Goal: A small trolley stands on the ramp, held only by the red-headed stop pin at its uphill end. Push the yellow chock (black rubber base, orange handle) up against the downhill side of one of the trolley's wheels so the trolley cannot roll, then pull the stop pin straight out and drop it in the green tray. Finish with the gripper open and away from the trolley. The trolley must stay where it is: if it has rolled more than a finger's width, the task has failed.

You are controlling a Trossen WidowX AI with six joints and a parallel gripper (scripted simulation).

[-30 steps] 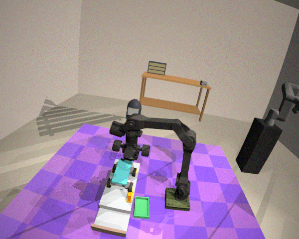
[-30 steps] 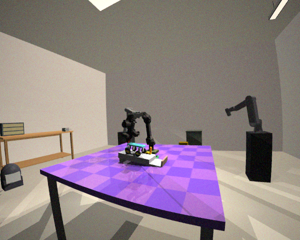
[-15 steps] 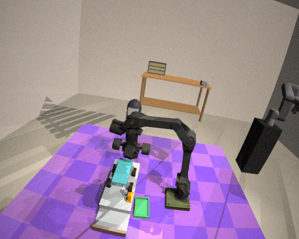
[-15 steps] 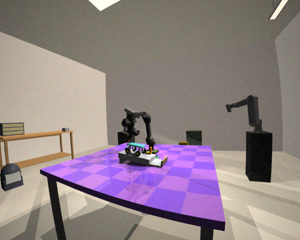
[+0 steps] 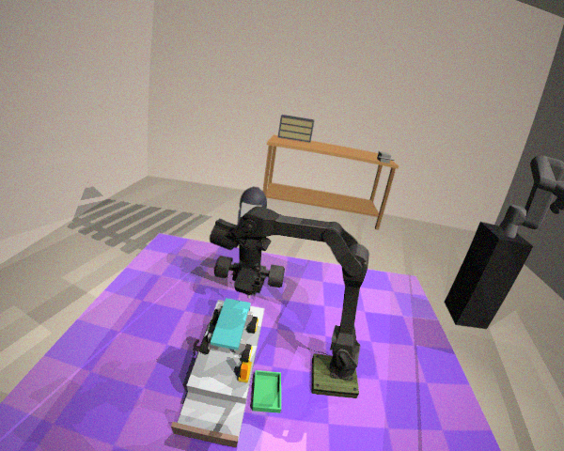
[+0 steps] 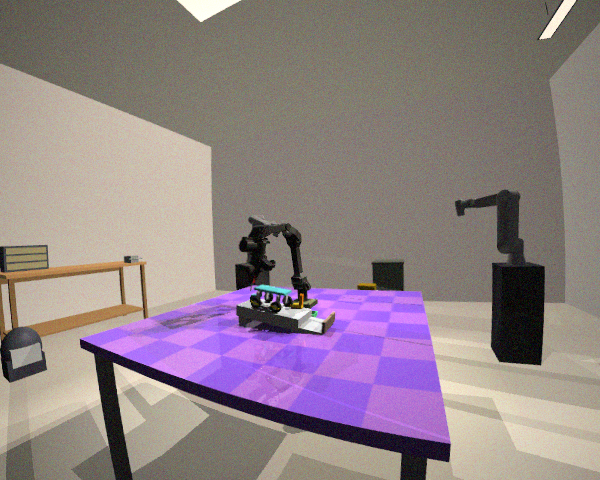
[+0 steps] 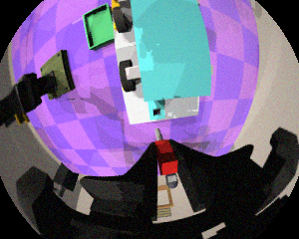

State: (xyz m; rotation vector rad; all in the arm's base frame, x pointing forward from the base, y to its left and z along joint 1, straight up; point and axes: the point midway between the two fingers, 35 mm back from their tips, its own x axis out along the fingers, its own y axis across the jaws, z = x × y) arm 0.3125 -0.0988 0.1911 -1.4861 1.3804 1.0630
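Observation:
My gripper (image 5: 248, 291) (image 7: 161, 143) is shut on the stop pin (image 6: 252, 282) (image 7: 166, 158). The pin's red head is between the fingers, and its grey shaft is bare, clear of the dark hole at the ramp's uphill end. The gripper is just beyond that end, above the table. The cyan-topped trolley (image 5: 231, 322) (image 6: 273, 289) (image 7: 174, 50) stands on the white ramp (image 5: 214, 368) (image 6: 269, 317) (image 7: 140, 115). The yellow chock (image 5: 244, 371) (image 6: 301, 301) stands upright at the downhill side of a near-side wheel; exact contact is too small to tell. The green tray (image 5: 279, 393) (image 7: 88, 34) shows no pin inside.
A brown end board (image 5: 204, 433) (image 6: 328, 322) closes the ramp's downhill end. The arm's olive base (image 5: 335, 388) (image 7: 60, 75) stands on the tray's side of the ramp. The trolley's raised deck is close to the gripper. A wooden bench (image 5: 326, 148) stands beyond the table.

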